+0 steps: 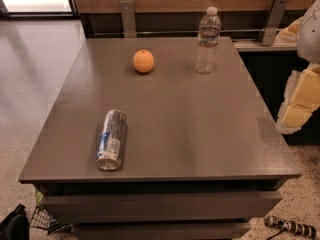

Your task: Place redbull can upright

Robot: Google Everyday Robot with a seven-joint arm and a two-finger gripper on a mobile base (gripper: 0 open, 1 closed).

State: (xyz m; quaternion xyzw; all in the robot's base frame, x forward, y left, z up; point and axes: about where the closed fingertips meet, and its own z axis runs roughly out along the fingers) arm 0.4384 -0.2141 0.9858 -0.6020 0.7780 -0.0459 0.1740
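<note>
Counting, tabletop: one redbull can (111, 139), one orange (143, 61), one water bottle (207, 41); three items in all, on one grey table (200, 134).
Redbull can: lying on its side near the front-left corner, long axis running roughly front to back, one shiny silver end toward the front edge. It is close to that edge but fully on the surface.
Orange: toward the back, left of centre, well apart from the can.
Water bottle: upright, white cap on, near the back edge, right of the orange and apart from it.
Gripper (300, 101): mine, one, at the right margin of the view, beyond the table's right edge, touching none of the three items. It is fully open.
Open room: a broad bare stretch of surface lies between the can and the right edge.
Edges: the back edge runs below two metal brackets (128, 18) on the wall.
</note>
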